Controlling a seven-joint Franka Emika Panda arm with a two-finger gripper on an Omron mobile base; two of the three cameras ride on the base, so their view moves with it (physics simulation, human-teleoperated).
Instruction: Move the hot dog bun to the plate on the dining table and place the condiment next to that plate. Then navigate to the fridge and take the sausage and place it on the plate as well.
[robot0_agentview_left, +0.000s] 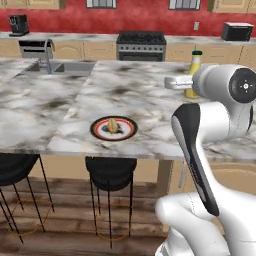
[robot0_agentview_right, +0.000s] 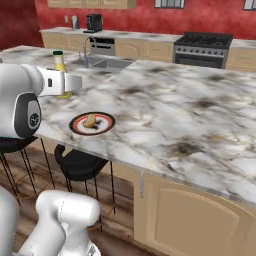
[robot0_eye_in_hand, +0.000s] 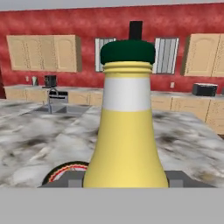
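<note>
Hand view: the condiment bottle (robot0_eye_in_hand: 126, 131) stands upright between the claw's (robot0_eye_in_hand: 126, 180) two grey fingers, which sit half-spread against its yellow sides, gripping it. Left base view: the bottle (robot0_agentview_left: 193, 73) is held in the air on the right, while the hot dog bun (robot0_agentview_left: 113, 125) lies on the plate (robot0_agentview_left: 131, 130) near the table's front edge.
</note>
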